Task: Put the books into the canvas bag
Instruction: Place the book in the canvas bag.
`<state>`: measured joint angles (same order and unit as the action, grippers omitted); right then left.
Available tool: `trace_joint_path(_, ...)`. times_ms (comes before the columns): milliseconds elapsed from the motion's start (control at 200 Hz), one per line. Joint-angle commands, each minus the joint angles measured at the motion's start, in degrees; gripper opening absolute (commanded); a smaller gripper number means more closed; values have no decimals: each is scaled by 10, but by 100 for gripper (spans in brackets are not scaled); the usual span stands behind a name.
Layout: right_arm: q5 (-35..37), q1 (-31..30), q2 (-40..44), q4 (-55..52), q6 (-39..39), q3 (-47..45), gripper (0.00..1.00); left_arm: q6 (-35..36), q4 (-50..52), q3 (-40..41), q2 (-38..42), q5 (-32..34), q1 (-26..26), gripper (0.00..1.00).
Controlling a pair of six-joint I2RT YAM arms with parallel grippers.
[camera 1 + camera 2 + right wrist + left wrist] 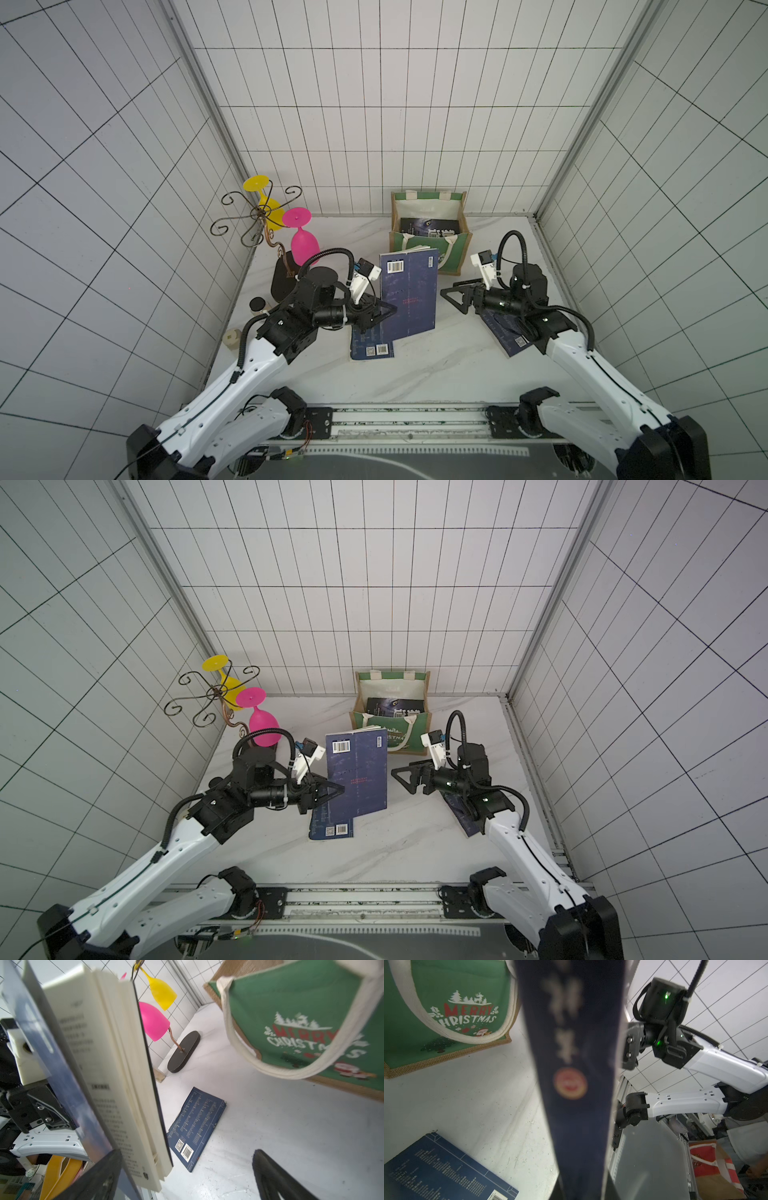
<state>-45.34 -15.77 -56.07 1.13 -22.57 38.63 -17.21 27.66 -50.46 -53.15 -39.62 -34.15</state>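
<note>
Left gripper [390, 310] pinching the lifted navy book [409, 291]; right gripper [454, 297] spread beside it, apart.
Nearest me, a flat navy book [372, 348] lies on the table [415, 374], and another navy book [505, 337] lies under my right arm. The lifted one shows its back cover toward me. Its long axis runs up and down, barcode end at the top; the canvas bag [459, 253] holds a black book [430, 226].

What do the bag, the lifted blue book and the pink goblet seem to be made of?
The bag: coarse woven fibre, jute-like, at the brown edges; smooth matte green printed panel. The lifted blue book: paper, thin card cover; cream page edges show in the right wrist view. The pink goblet: probably plastic, opaque, evenly coloured; not certain.
</note>
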Motion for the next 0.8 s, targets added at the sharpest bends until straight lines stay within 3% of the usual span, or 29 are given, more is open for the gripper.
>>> trace_joint_path(0, -97, 18, 12, -42, 57, 87, 98, 96, 106, -42, -12, -19, -4, 0)
trace_joint_path(150, -123, 21, 19, -182, 172, 176, 98, 122, 158, -68, -55, 8, -20, 0)
trace_joint_path(295, -125, 18, 0, -301, 245, 246, 99, 156, 177, -74, -84, 29, -74, 0)
trace_joint_path(450, -92, -31, -44, -357, 272, 272, 98, 189, 185, -82, -110, 46, -142, 0)
trace_joint_path(620, -38, -104, -74, -399, 292, 270, 98, 206, 186, -86, -123, 34, -154, 0)
trace_joint_path(795, -53, -132, -35, -403, 292, 236, 97, 212, 177, -82, -105, 30, -154, 0)
